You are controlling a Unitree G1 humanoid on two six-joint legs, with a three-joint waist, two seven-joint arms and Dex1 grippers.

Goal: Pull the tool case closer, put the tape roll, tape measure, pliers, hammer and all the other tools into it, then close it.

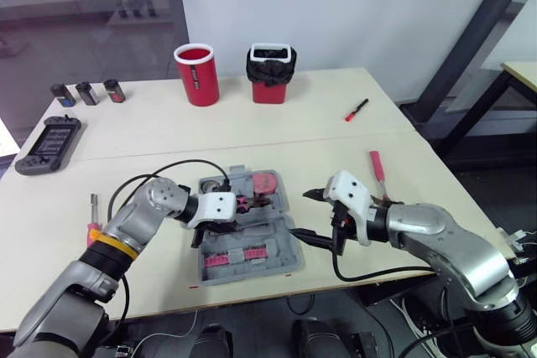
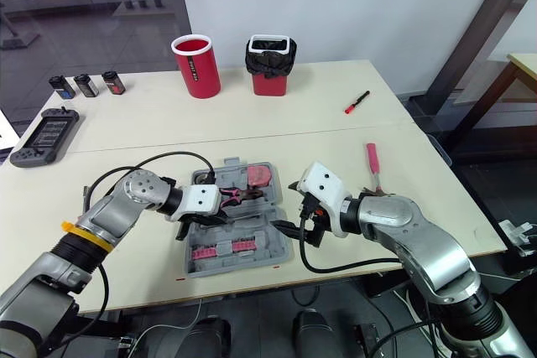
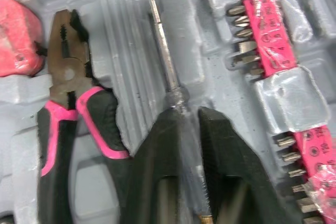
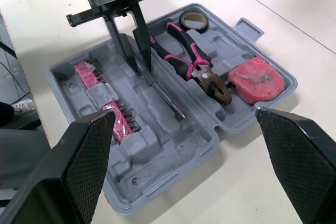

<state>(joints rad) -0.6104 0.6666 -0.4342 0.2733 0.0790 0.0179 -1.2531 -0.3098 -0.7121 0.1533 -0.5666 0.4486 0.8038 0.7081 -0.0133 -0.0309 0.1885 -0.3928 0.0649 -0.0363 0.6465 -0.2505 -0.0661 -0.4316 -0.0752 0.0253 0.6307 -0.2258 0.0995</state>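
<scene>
Left wrist view
Tool case: a grey moulded-plastic tool case (image 3: pixel 220 77) is seen with its recesses facing up.
Left gripper (image 3: pixel 184 119): its black fingers are clamped on the clear-handled screwdriver (image 3: pixel 164 56), a slim steel shaft held along the long middle recess. Whether it rests there cannot be told.
Pliers: black-and-pink-handled pliers (image 3: pixel 65 77) are seated beside it, nose toward a pink tape measure (image 3: pixel 16 40).
Bits: pink bit strips (image 3: pixel 268 30) are set on the other side.

Right wrist view
Right gripper (image 4: pixel 184 113): the fingers are spread wide with nothing between them, just right of the case.
Tape roll: a small black tape roll (image 4: pixel 193 21) is lodged in the case's far left corner.

Head views
Case position: it is laid at the near middle of the table, between the arms.
Loose tools: a red-handled screwdriver (image 1: pixel 377 165) is left right of the case, a red-and-black tool (image 1: pixel 356 110) farther back, and a pink-handled tool (image 1: pixel 92 217) at the near left.
Surface: a pale cream table (image 1: pixel 252 132) is crossed by a seam. A red cup (image 1: pixel 197 75), a red bin with a black liner (image 1: pixel 271 73), three dark canisters (image 1: pixel 86 92) and a black handheld console (image 1: pixel 49 145) are placed far and left.
Room: a white wall and a glass partition are seen behind.
</scene>
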